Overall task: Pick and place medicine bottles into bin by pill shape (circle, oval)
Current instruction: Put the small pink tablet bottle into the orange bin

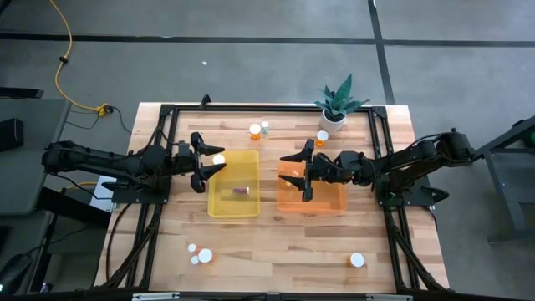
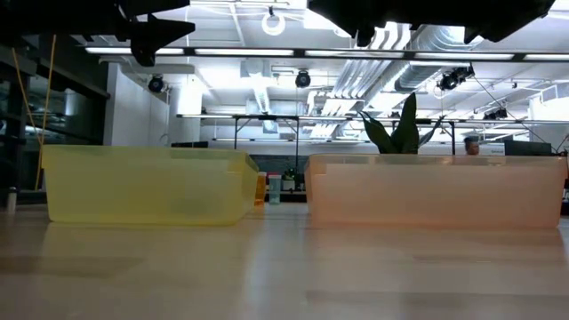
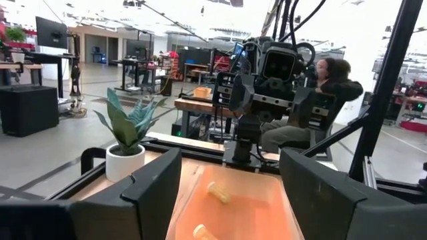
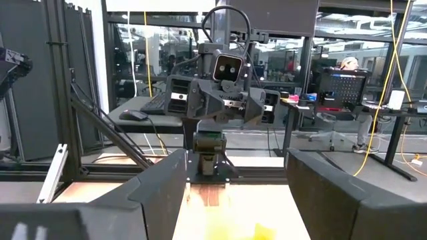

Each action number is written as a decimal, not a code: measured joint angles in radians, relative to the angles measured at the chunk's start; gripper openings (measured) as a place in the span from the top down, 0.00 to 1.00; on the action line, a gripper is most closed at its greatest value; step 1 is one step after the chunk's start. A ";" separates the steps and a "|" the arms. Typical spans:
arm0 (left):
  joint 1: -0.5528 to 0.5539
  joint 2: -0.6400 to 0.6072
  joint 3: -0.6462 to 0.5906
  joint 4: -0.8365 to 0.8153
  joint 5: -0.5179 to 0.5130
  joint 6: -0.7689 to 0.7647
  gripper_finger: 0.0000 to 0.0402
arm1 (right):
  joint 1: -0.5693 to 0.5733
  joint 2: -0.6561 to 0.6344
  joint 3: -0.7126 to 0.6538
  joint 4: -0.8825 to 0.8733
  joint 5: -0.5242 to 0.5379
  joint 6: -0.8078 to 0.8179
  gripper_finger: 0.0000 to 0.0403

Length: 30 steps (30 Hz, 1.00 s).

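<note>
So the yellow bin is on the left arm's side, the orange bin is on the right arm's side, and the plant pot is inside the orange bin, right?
Not quite. The high view shows the plant pot standing on the table beyond the orange bin, not inside it. The yellow bin is on the left arm's side, as you said.

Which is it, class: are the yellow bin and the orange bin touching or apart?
Apart. The high view shows bare wood between the yellow bin and the orange bin; the low view shows the same gap.
</note>
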 joint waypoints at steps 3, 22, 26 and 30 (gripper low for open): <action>0.000 0.000 0.002 -0.024 0.000 0.006 0.40 | 0.000 0.000 0.000 0.000 0.000 0.002 0.39; -0.494 0.184 0.413 -0.963 -0.009 -0.200 0.40 | -0.001 0.001 0.000 -0.045 0.058 -0.005 0.39; -0.638 0.259 0.469 -1.099 -0.030 -0.329 0.40 | -0.001 0.001 0.000 -0.048 0.058 -0.005 0.39; -0.762 0.337 0.472 -1.143 -0.030 -0.428 0.40 | -0.001 0.001 0.000 -0.066 0.060 -0.005 0.39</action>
